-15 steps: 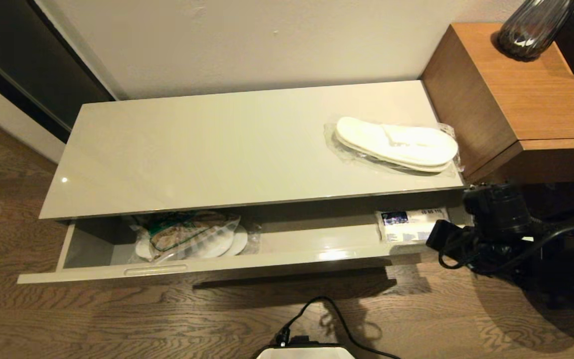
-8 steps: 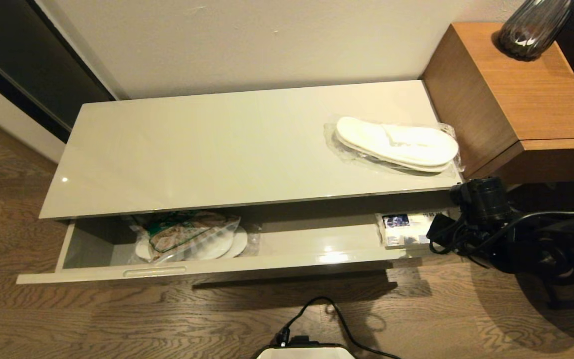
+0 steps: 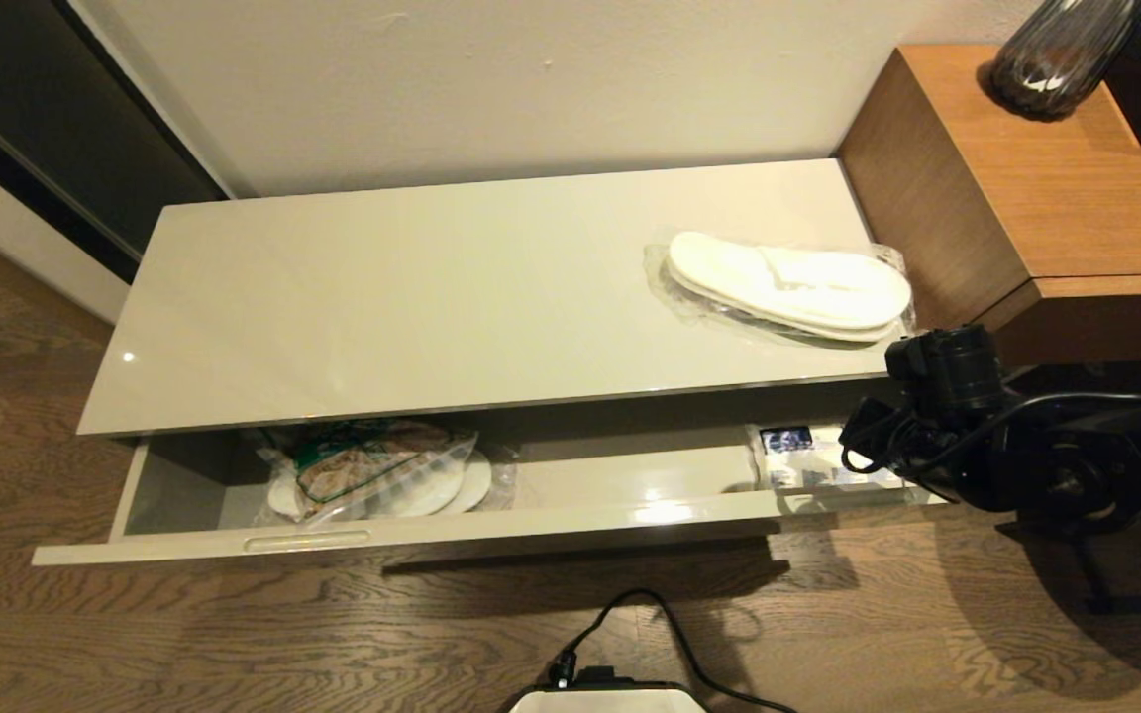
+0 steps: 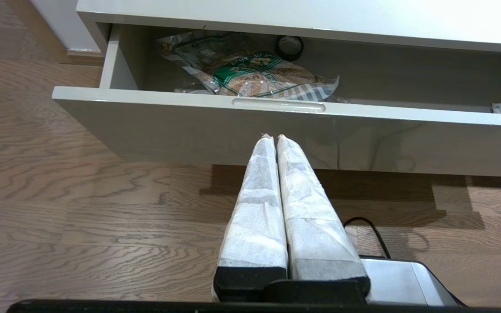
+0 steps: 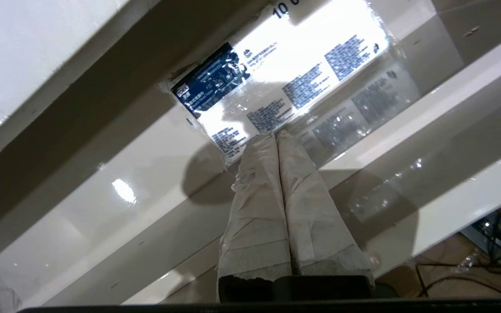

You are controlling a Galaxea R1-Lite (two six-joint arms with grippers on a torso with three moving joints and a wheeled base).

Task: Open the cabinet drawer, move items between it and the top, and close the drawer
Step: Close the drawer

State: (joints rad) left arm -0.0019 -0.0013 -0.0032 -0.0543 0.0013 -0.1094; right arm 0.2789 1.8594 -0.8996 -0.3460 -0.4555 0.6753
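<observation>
Head view: the cabinet drawer (image 3: 531,495) stands open across the lower frame; the right gripper (image 5: 276,134), fingers pressed together, hovers over the tissue pack (image 5: 285,82); spread them before descending.

The right gripper (image 3: 863,451) is masked by its own wrist in the head view; beyond its closed tips the tissue pack (image 5: 276,82) is partly hidden by the wrist; its print is illegible.

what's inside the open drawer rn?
Inside the cream-white cabinet drawer: clear bag of tan food with green-and-white label lying on white round pieces, small black ring behind it, white tissue pack with dark blue label at right. The drawer's back is hidden under the cabinet top.
</observation>
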